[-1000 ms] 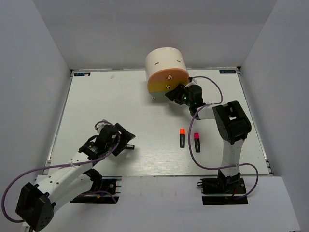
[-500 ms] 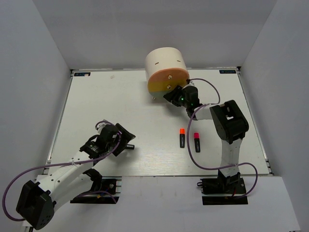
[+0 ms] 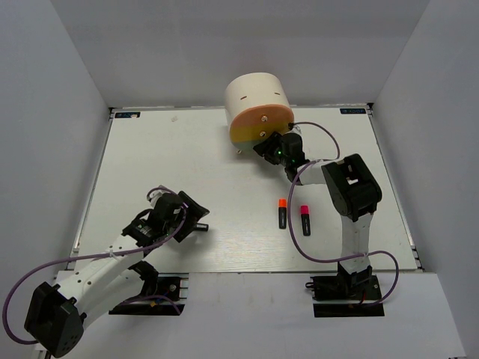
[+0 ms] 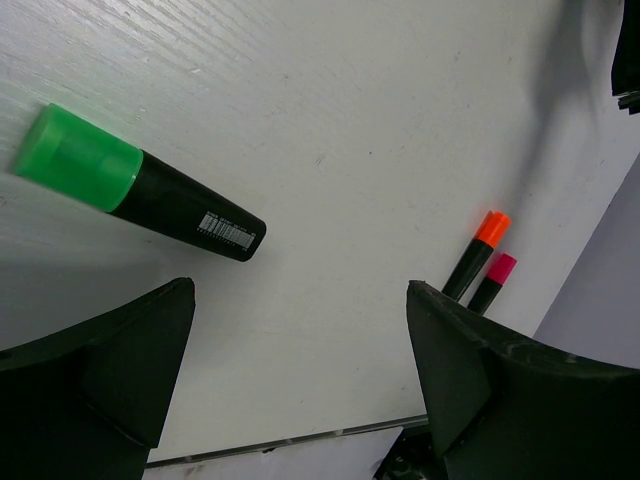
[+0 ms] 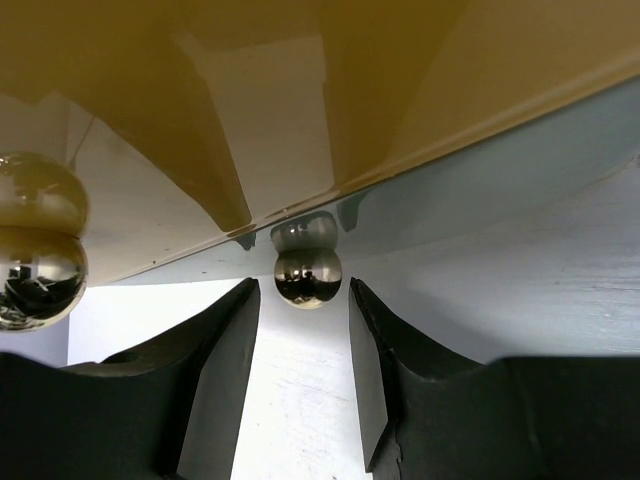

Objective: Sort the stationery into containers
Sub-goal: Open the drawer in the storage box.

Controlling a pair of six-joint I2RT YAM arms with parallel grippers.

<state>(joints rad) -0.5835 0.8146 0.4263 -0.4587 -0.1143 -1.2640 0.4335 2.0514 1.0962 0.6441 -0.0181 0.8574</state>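
Note:
The cream half-cylinder desk unit (image 3: 257, 105) stands at the back of the table, its peach-orange and yellow drawer fronts facing the arms. My right gripper (image 3: 266, 146) is at its lower front. In the right wrist view it (image 5: 300, 292) is open, with a small round metal knob (image 5: 308, 276) of the pale grey drawer front (image 5: 500, 185) between the fingertips, which stand just clear of it. My left gripper (image 3: 199, 218) is open and empty over the table (image 4: 300, 290), a green-capped black highlighter (image 4: 135, 185) lying just ahead of it. Orange-capped (image 3: 282, 213) and pink-capped (image 3: 305, 220) highlighters lie side by side.
A second round knob (image 5: 35, 255) shows at the left of the right wrist view. The table's near edge (image 4: 300, 440) runs just below the left fingers. Grey walls enclose the white table (image 3: 165, 164) on three sides.
My right gripper has moved slightly left, closer in against the desk unit's front. The left arm has barely shifted. The highlighters have not moved.

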